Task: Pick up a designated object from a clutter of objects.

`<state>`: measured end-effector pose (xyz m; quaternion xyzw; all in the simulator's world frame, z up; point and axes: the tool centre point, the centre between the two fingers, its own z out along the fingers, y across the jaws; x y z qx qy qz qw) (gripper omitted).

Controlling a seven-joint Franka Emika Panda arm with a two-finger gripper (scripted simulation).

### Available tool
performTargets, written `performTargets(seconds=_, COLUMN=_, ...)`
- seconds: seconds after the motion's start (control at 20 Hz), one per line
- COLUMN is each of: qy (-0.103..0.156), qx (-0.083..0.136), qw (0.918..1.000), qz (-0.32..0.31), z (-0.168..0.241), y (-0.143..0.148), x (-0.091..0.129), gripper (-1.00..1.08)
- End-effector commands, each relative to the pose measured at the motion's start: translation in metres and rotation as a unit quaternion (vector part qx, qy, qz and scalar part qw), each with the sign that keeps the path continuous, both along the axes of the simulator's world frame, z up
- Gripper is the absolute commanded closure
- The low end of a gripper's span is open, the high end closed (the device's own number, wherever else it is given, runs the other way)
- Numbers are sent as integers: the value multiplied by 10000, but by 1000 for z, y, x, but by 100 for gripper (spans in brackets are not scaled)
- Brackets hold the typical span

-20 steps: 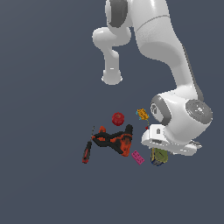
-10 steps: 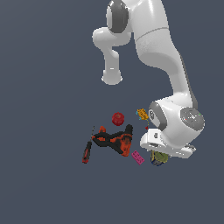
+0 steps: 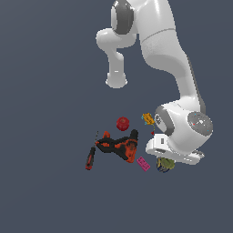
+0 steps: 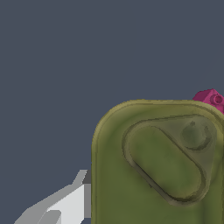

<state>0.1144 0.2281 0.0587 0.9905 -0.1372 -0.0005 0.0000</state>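
target: we're after the olive can, the boxy little one sitting at the edge of the clutter on the exterior view's right, just beside the pink box. In the exterior view the arm's wrist covers most of it, so only a sliver of green and label shows.

end effector: the end effector is right down over the can. In the wrist view the olive top fills about a third of the picture, at the lower right, and 1 pale finger sits close against the can's side. Honestly we can't tell if it's spread or already pinching, the other finger is out of view.

step in hand: looks to us like the final descent or the squeeze itself.

how to do it well: we'd keep the can centred between the fingers, grip across the flat sides rather than the rounded corners, and go low enough to catch the body, not just the rim.

watch out: the pink box is close, so a sloppy close could snag it. The drill, screwdriver, round red piece and orange-yellow bit sit further off on the table, probably safe.

lift: straight up, slow, no twisting.
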Motion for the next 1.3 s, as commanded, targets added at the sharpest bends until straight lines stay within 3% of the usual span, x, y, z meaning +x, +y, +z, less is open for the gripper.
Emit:
performTargets(seconds=0.0, qy=-1, qx=0, qw=10000, qz=-1, z=0, y=0, x=0, gripper=108)
performTargets(seconds=0.65, qy=-1, qx=0, qw=10000, qz=-1, z=27, y=-25, x=-12, gripper=108)
performTargets(seconds=1.25, qy=-2, qx=-1, qw=10000, qz=-4, z=107, y=-98, x=-46, gripper=108)
